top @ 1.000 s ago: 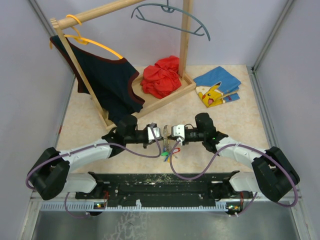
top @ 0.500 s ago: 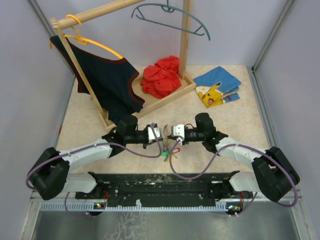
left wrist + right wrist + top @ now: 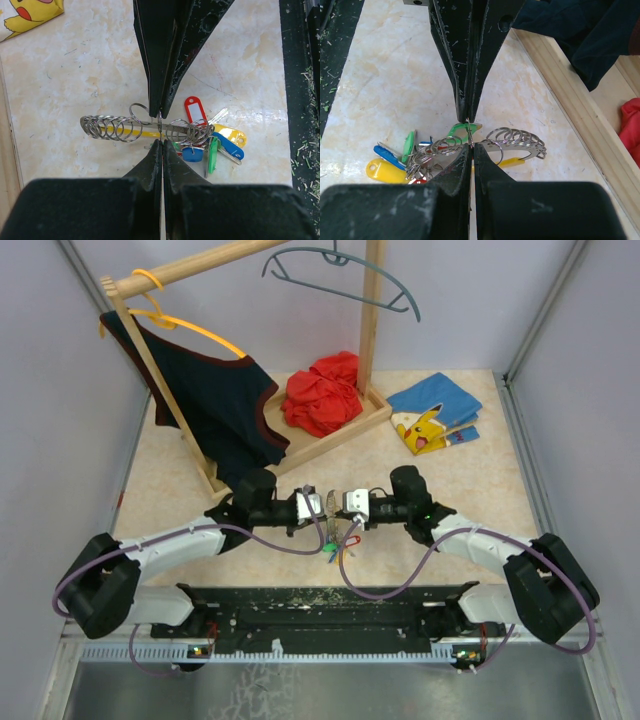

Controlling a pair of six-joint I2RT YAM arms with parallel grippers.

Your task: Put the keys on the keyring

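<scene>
The keyring (image 3: 176, 128) is a curved silvery bar with a yellow piece, strung with several small rings, and it is held up above the tabletop. It also shows in the right wrist view (image 3: 522, 146). The keys (image 3: 216, 145) bunch at one end with red, blue, green and yellow tags; they also show in the right wrist view (image 3: 395, 162) and the top view (image 3: 334, 545). My left gripper (image 3: 161, 143) and right gripper (image 3: 471, 145) meet tip to tip at the table's middle. Both are shut on one small ring (image 3: 159, 124), seen edge-on on the bar. A green tag (image 3: 462, 131) hangs below it.
A wooden rack (image 3: 345, 425) stands behind the grippers with a dark garment (image 3: 215, 400) on an orange hanger, a teal hanger (image 3: 340, 280) and a red cloth (image 3: 322, 392). A blue and yellow cloth (image 3: 435, 412) lies at the back right. A black rail (image 3: 330, 605) runs along the front edge.
</scene>
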